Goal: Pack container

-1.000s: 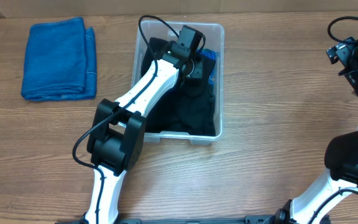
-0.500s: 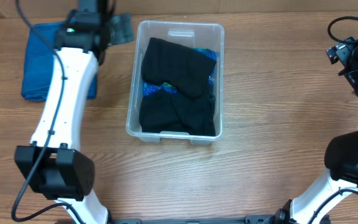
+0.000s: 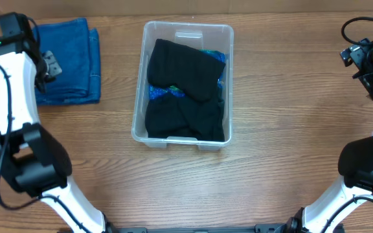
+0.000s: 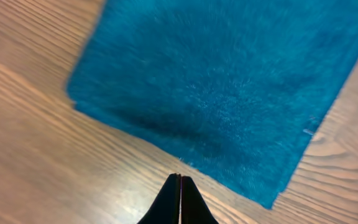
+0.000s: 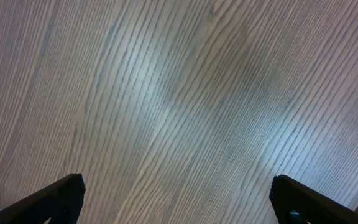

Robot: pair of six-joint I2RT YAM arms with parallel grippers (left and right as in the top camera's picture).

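The clear plastic container (image 3: 183, 30) stands in the middle of the table. It holds black folded cloths (image 3: 185, 97) with a bit of blue cloth under them. A folded blue towel (image 3: 70, 61) lies on the table to its left. It also fills the upper part of the left wrist view (image 4: 229, 87). My left gripper (image 3: 49, 65) hovers over the towel's left side, and in its wrist view its fingers (image 4: 179, 186) are shut and empty above the wood by the towel's edge. My right gripper (image 3: 371, 71) is at the far right edge, open and empty over bare wood (image 5: 179, 180).
The wooden table (image 3: 290, 129) spreads around the container. The left arm curves up along the table's left edge. The right arm stands at the right edge.
My left arm has left the container, swung left across the table and now sits over the blue towel. The right arm has not moved.
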